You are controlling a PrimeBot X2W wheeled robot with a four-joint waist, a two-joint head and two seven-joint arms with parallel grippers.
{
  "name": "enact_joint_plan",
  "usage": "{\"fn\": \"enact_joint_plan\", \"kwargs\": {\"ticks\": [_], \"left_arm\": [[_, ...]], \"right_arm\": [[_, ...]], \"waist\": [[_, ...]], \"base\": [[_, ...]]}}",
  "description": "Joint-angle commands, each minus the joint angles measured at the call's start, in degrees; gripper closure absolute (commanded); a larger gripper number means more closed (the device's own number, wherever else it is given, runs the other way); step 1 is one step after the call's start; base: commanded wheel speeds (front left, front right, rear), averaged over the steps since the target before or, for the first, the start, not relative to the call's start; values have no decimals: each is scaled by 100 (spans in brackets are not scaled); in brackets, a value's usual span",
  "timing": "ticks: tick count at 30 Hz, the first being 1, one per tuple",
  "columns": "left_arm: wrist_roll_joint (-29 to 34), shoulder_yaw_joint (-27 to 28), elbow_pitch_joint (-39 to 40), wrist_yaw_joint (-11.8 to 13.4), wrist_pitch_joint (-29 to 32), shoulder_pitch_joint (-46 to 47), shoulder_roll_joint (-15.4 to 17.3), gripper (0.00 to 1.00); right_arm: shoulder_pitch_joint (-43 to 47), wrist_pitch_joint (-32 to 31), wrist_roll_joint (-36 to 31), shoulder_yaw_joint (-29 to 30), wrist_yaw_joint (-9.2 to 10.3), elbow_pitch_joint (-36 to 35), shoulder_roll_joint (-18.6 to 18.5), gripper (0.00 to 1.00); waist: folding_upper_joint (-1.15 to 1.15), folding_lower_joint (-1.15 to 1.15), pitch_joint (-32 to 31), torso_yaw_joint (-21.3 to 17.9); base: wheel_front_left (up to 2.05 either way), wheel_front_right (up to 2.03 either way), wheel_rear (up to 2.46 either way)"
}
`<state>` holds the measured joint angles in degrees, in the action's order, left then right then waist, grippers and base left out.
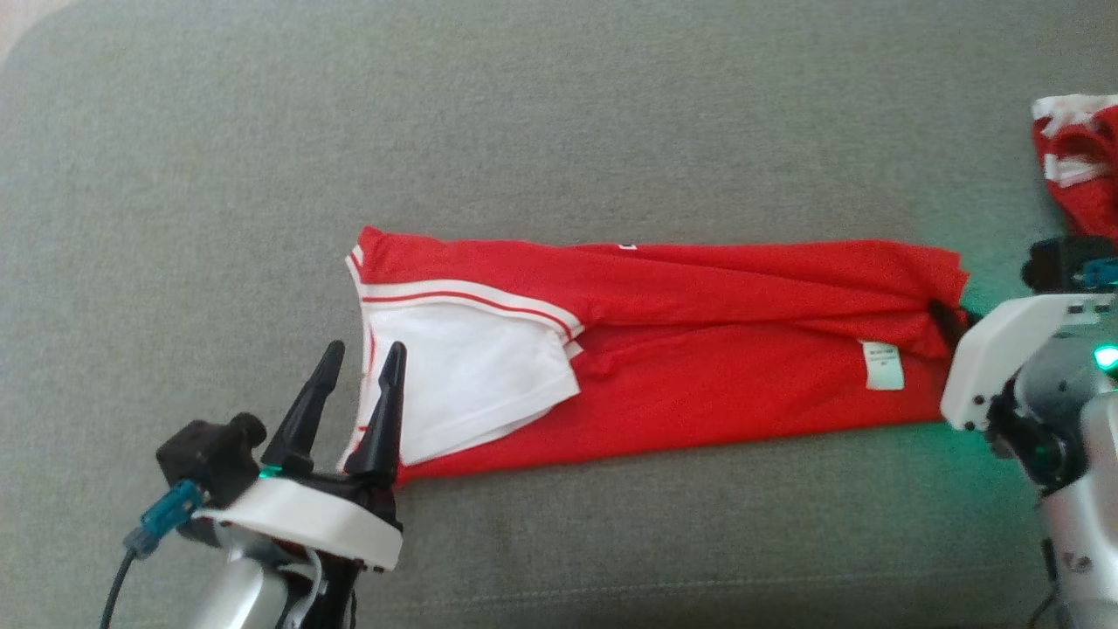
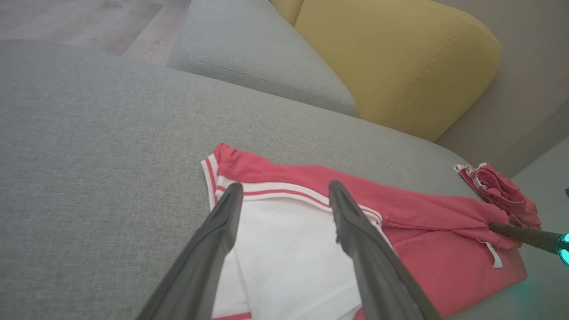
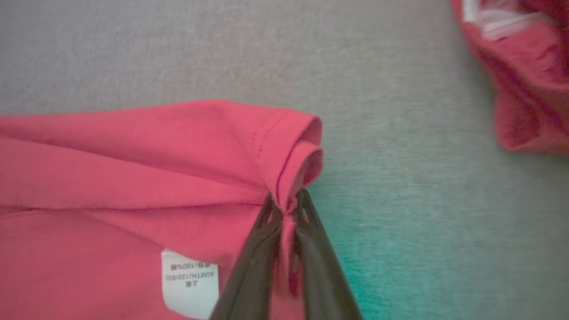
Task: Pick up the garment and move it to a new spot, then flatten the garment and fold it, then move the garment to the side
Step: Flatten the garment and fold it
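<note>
Seat (image 1: 218, 175): grey fabric, spread across the whole head view, under everything else.
Left gripper (image 1: 366, 348): lower left of the head view; fingers wide apart, nothing between them; tips at the garment's left end, contact unclear. In the left wrist view (image 2: 285, 186), tips framing the top of the white panel.
Garment (image 1: 716, 402): centre of the head view, folded into a long red band lying flat on the seat, running left to right.
White panel (image 1: 472, 384): left end of the garment, edged with a white and red stripe along its upper side.
Tag (image 1: 883, 365): small, white, printed, on the red cloth near the right end; lower left in the right wrist view (image 3: 190, 284).
Right gripper (image 1: 941, 314): right edge of the head view, at the garment's right end; in the right wrist view (image 3: 286, 204), fingers pinched together on the rolled red hem, cloth caught between them.
Second cloth (image 1: 1079, 166): upper right corner of the head view, red with white trim, bunched, apart from the garment.
Yellow cushion (image 2: 400, 58): upper right of the left wrist view, behind the seat.
</note>
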<state>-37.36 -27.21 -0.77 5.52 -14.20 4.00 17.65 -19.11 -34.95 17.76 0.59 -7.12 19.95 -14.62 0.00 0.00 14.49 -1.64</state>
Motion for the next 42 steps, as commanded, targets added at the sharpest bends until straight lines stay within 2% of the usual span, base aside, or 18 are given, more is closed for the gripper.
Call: {"fn": "enact_joint_plan", "kwargs": {"ticks": [1, 8, 12, 19, 27, 29, 36, 42], "left_arm": [[64, 200, 144, 9, -36, 194, 104, 0], [102, 177, 104, 62, -13, 166, 139, 0], [83, 170, 86, 81, -7, 89, 152, 0], [65, 124, 74, 87, 21, 50, 155, 0], [51, 78, 85, 85, 44, 52, 158, 0], [47, 73, 89, 84, 47, 53, 159, 0], [47, 29, 109, 70, 60, 89, 144, 0], [62, -33, 97, 41, 66, 187, 92, 0]], "right_arm": [[-35, 89, 13, 42, -36, -221, -138, 100], [133, 141, 36, 506, -36, -516, -311, 100], [307, 14, 87, 436, -36, -869, -242, 100], [560, -178, 614, -381, -36, -1587, 24, 100], [512, -182, 1234, -1504, -36, -2126, 292, 100], [487, -159, 1324, -1628, -36, -2152, 369, 100], [171, 259, 1757, -2288, -36, -1856, 1012, 100], [-213, 766, 2135, -2674, -36, -1177, 1166, 100]], "waist": [[0, 0, -67, -57], [0, 0, -344, -256], [0, 0, -487, -382], [0, 0, -699, -447], [0, 0, -821, -216], [0, 0, -827, -173], [0, 0, -809, 150], [0, 0, -711, 506]], "base": [[0, 0, 0], [0, 0, 0], [0, 0, 0], [0, 0, 0], [0, 0, 0], [0, 0, 0], [0, 0, 0], [0, 0, 0]]}}
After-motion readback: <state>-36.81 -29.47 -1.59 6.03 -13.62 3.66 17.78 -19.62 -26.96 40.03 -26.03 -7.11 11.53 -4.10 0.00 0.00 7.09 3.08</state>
